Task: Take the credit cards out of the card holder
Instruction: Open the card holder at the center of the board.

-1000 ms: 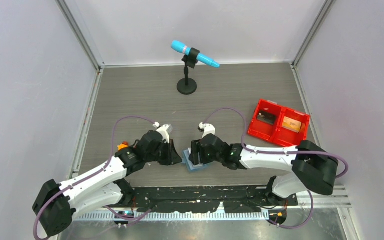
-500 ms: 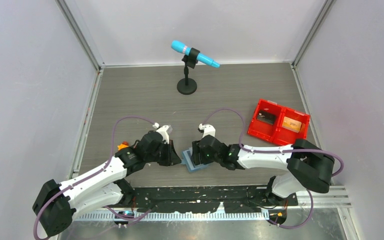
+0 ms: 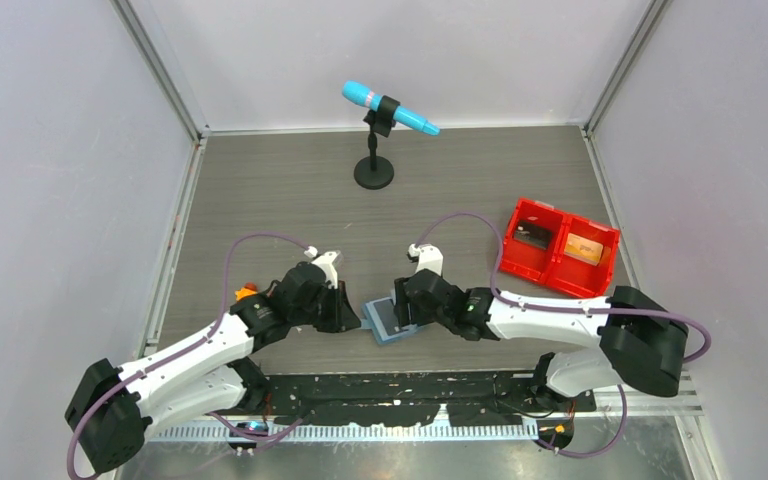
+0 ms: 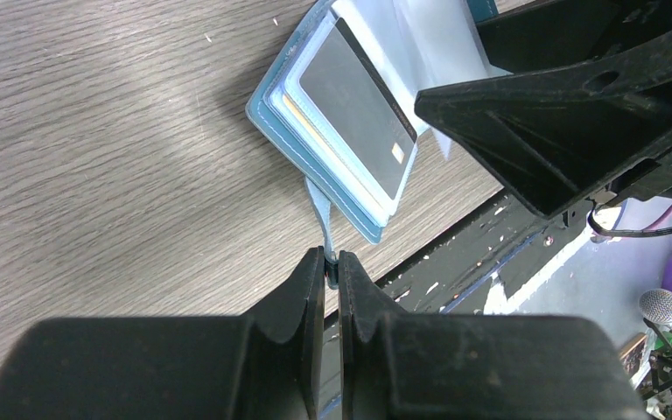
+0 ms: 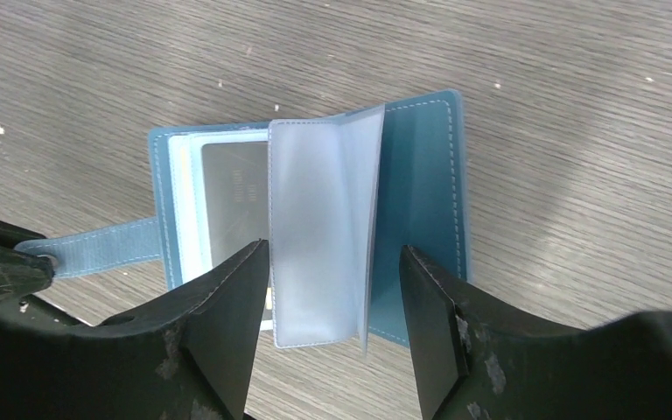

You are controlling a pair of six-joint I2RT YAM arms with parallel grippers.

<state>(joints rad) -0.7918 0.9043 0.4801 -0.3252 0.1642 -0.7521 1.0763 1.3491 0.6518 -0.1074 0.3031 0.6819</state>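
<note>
Left wrist view: pinching the teal-blue bifold card holder's (image 5: 420, 201) thin strap (image 4: 318, 206) with the black left gripper (image 4: 332, 262) at the grey wood-grain desk's (image 3: 290, 190) near edge; straddling its clear plastic sleeve (image 5: 324, 219) with the spread right gripper (image 5: 332, 255); showing a grey credit card (image 4: 354, 109).

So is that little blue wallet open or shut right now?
Open. The card holder lies spread, a clear sleeve standing up between its covers and a grey card showing inside. The left gripper pinches its strap.
</note>
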